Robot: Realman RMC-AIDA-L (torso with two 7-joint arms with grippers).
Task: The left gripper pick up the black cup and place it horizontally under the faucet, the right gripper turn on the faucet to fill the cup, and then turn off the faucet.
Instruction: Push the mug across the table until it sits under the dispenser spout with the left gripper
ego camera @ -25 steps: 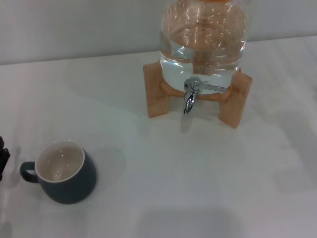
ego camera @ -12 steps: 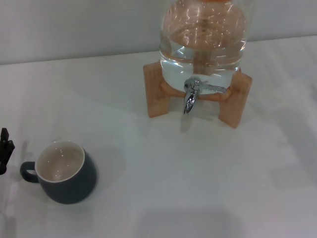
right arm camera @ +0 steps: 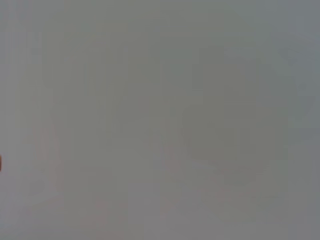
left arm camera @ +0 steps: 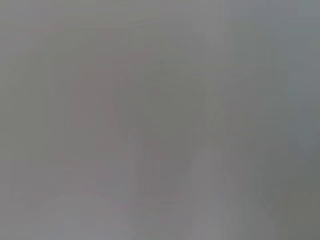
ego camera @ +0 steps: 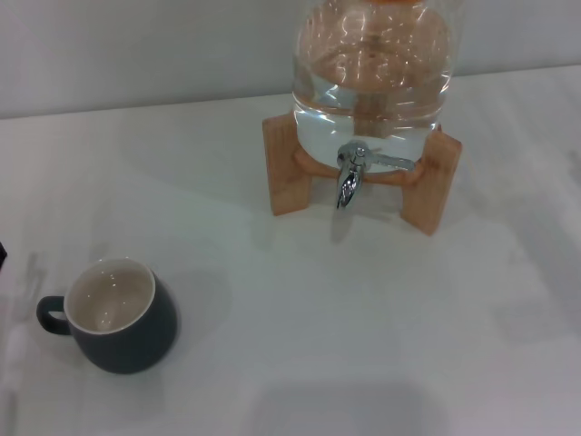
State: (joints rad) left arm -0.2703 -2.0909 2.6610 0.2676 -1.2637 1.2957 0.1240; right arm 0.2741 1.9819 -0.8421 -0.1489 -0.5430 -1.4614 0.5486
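Presently, only a dark sliver is seen at the left border of the head view, level with a spot just above the black cup (ego camera: pixel 111 314); it is most likely the left gripper (ego camera: pixel 2 255), but how far its fingers are parted, and whether anything is held, cannot be told. Nothing of the right gripper is seen in the head view, and both wrist views are filled by a blank grey surface. The black cup stands upright on the white table (ego camera: pixel 363 327), mouth up, with its loop handle turned toward the left border and thus toward the sliver, from which it is separated by a short strip of bare table. The faucet (ego camera: pixel 349 177) is located well apart from the cup, farther from the robot and to the right, with its spout turned down and its thin lever pointing right. It is mounted on the clear water jug (ego camera: pixel 372 73), which is carried by the wooden stand (ego camera: pixel 281 163). Bare tabletop is noted beneath the spout, between the stand's legs, and across the stretch between cup and stand.
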